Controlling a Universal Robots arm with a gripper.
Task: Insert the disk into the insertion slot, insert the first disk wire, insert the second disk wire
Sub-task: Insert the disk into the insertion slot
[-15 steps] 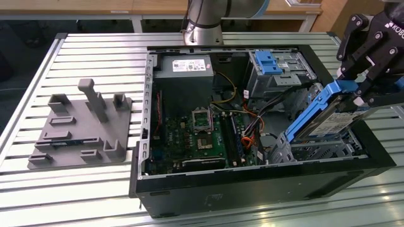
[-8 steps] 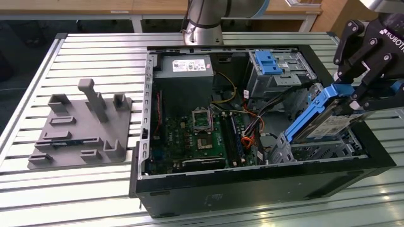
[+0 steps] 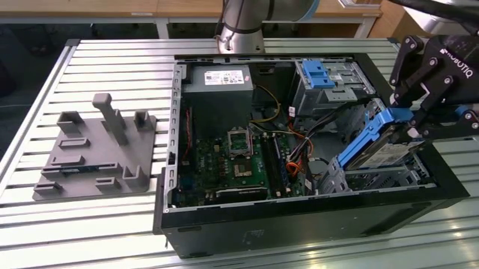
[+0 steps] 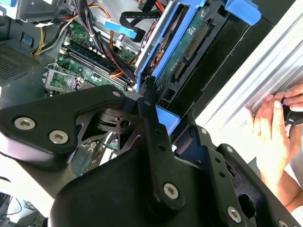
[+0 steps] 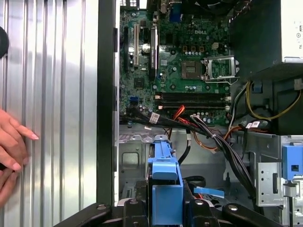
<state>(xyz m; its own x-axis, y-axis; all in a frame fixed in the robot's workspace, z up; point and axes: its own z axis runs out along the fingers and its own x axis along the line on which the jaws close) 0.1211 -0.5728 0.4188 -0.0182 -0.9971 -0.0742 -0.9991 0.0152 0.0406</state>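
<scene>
In the exterior view my gripper (image 3: 413, 120) is shut on the upper end of the disk (image 3: 378, 147). The disk is a silver drive in a bright blue carrier. It hangs steeply tilted, its lower end down at the insertion slot (image 3: 367, 180), a low grey perforated cage in the case's corner on the exterior view's right. Whether that end touches the cage I cannot tell. The first wrist view looks along the blue carrier (image 5: 163, 170) toward the slot's floor (image 5: 131, 163). The second wrist view shows the disk (image 4: 182, 42) edge-on past my gripper (image 4: 150, 105). Loose cables with a blue connector (image 5: 208, 191) lie beside the slot.
The open computer case (image 3: 299, 216) lies on a slatted metal table (image 3: 97, 224). A taller grey bay with a blue latch (image 3: 318, 75) stands behind the slot. A grey fixture (image 3: 93, 154) sits on the exterior view's left. A person's hand (image 4: 272, 127) rests on the table beside the case.
</scene>
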